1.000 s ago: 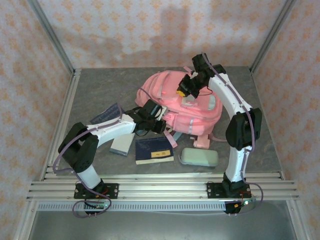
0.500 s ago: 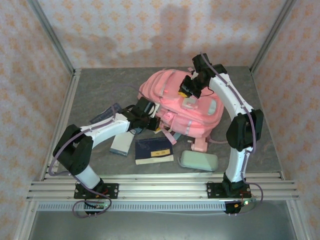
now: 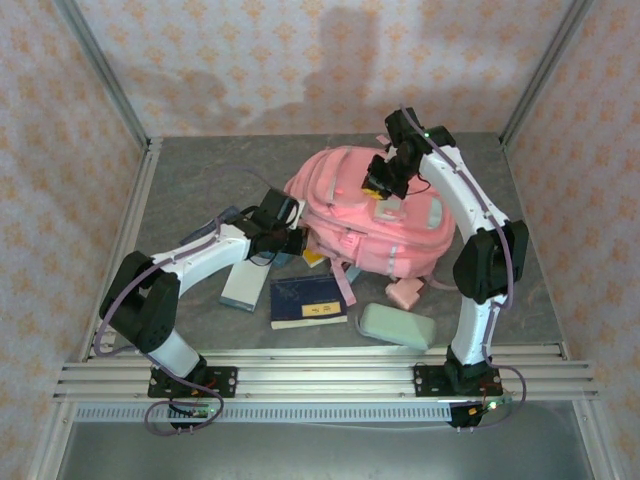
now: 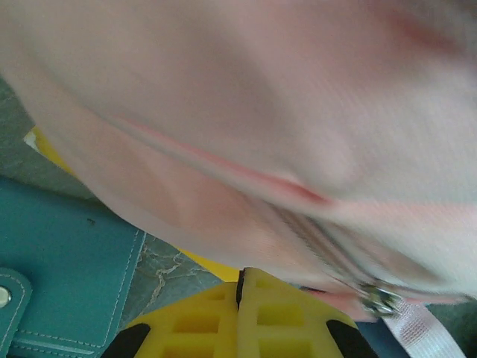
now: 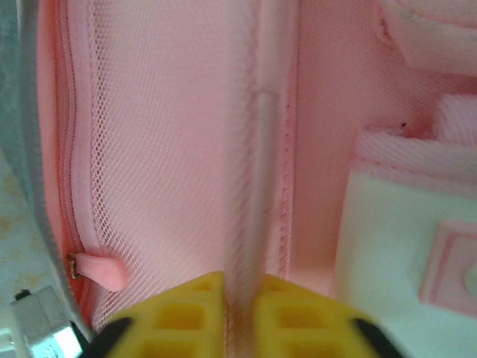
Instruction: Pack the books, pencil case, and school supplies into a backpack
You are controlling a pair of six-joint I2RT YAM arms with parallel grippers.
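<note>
Soft backpack sags, best pinched at its seams: left tool closed beside its zipper, right tool astride a pink strip, grip unclear.

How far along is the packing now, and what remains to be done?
Done: nothing is visibly packed yet. In hand: the left gripper is shut at the edge of the backpack, and the right gripper straddles a pink strip on it. Left: the navy book, pale book, pencil case, pink gadget and teal pad lie outside it.
</note>
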